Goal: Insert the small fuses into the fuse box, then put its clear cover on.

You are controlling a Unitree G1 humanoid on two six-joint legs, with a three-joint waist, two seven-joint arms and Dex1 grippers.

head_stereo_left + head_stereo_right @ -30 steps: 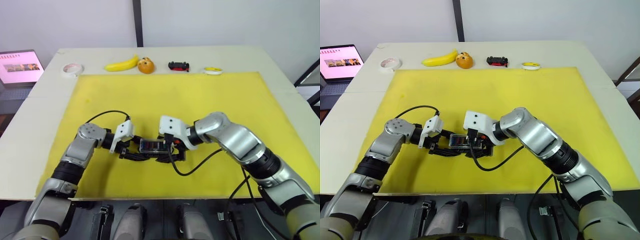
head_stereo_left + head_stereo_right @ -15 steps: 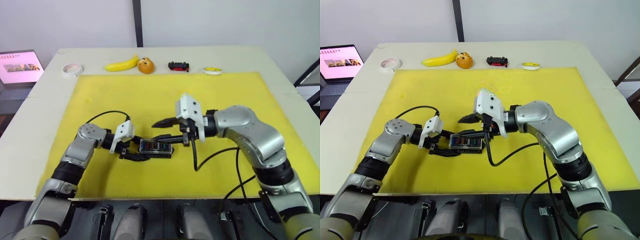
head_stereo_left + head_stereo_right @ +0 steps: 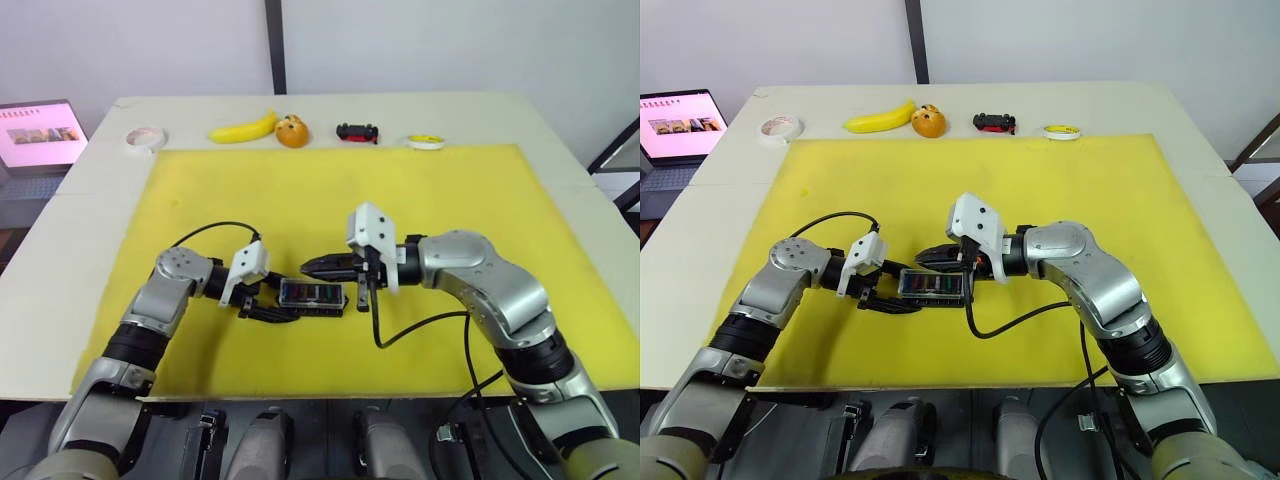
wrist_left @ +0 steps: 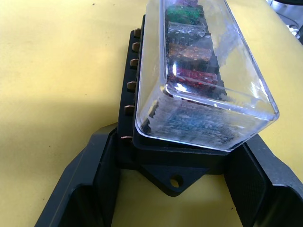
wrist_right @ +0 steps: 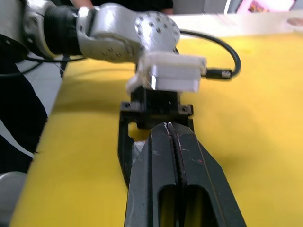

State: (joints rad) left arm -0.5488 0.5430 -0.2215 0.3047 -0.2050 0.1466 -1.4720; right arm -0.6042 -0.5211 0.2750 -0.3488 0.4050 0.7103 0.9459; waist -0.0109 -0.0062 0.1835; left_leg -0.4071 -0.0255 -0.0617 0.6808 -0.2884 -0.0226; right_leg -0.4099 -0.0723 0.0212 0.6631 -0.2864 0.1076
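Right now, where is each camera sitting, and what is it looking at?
Left and right eye views: on the head, looking down over both arms at the fuse box on the yellow mat.
Left wrist view: on the left arm, looking along its black fingers gripping the box's base under the clear cover.
Right wrist view: on the right arm, looking along its closed fingers at the left gripper.
The eye views and left wrist view share the fuse box.

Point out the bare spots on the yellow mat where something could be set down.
Bare: the yellow mat between the fuse box and the far row of banana, toy car and tape rolls; also its far left corner. Crowded: mid-mat, around both grippers.
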